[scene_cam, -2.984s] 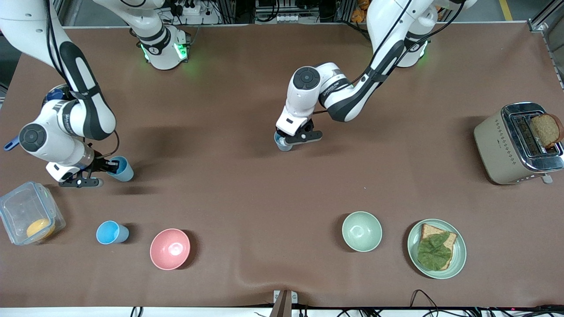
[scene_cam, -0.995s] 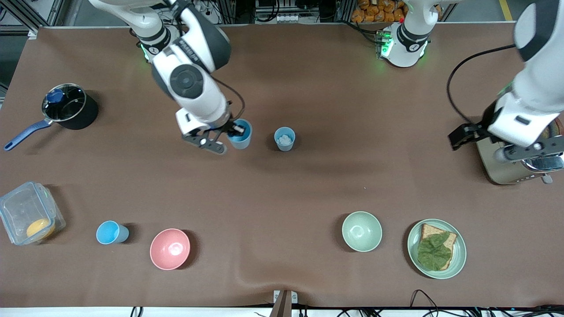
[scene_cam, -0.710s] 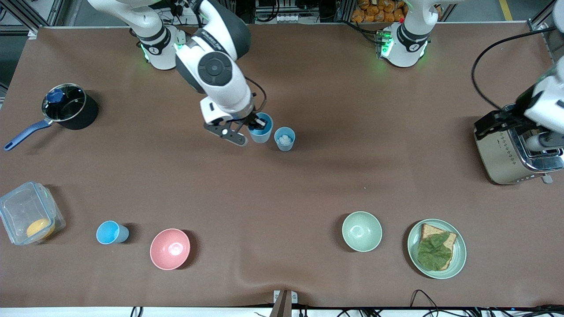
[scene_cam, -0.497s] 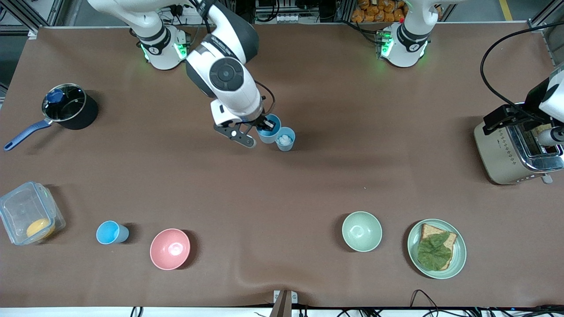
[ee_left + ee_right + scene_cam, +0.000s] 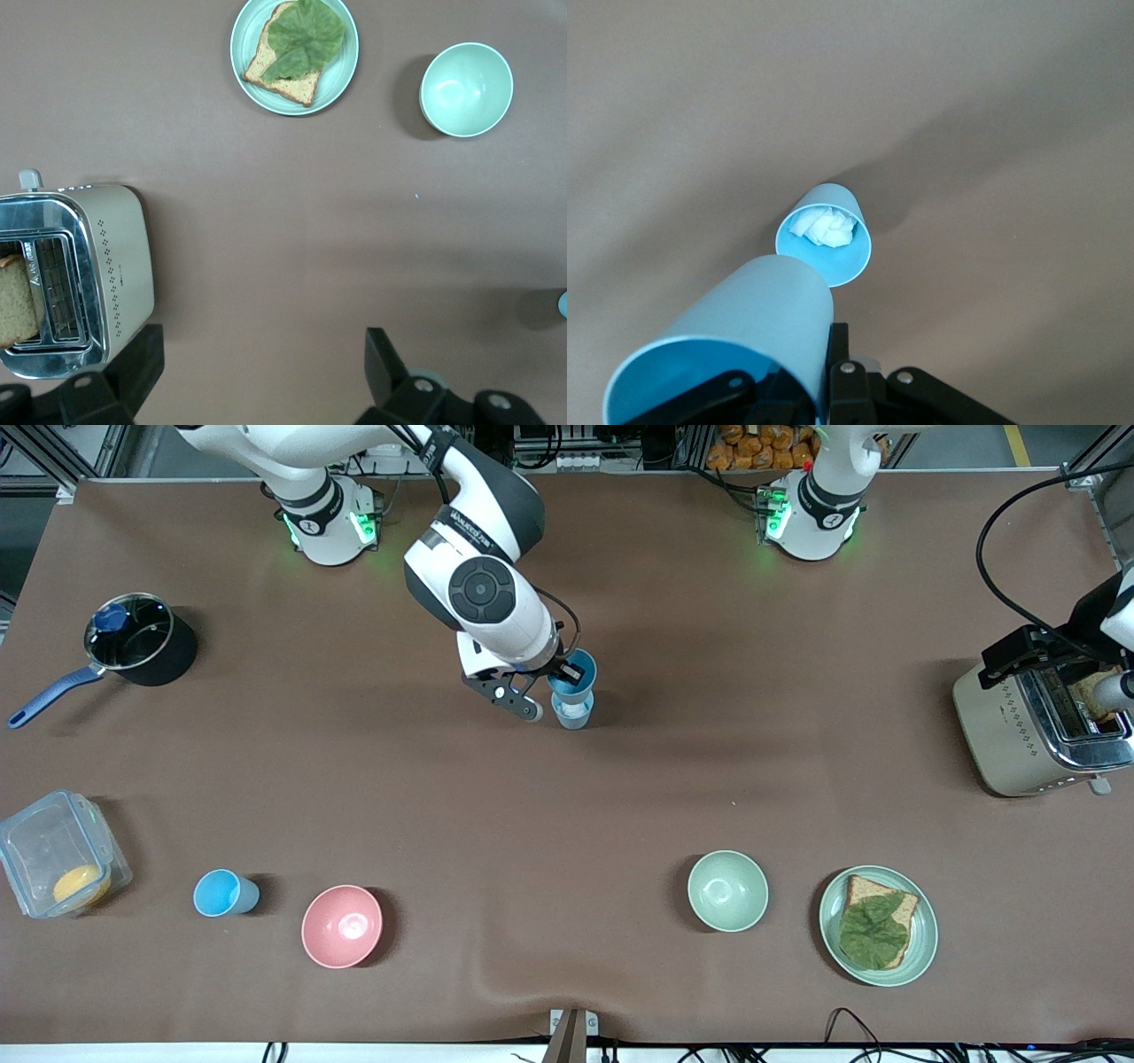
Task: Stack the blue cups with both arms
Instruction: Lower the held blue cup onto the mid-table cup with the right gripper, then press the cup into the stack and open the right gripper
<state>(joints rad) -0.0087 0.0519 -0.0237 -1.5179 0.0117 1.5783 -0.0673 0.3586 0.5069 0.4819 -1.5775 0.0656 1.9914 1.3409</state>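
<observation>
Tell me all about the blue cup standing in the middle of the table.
The standing cup is a small, handleless, tapered tumbler of dull grey-blue plastic, upright on the brown table around its middle. A crumpled white wad lies inside it. The right pincer holds a brighter blue cup by the rim just over it, not yet nested. Whether the two cups touch cannot be told.

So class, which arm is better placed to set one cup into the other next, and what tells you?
The right arm. Its hand already grips a blue cup just above the standing cup mid-table. The left hand is open over the table beside the toaster, holding nothing.
</observation>
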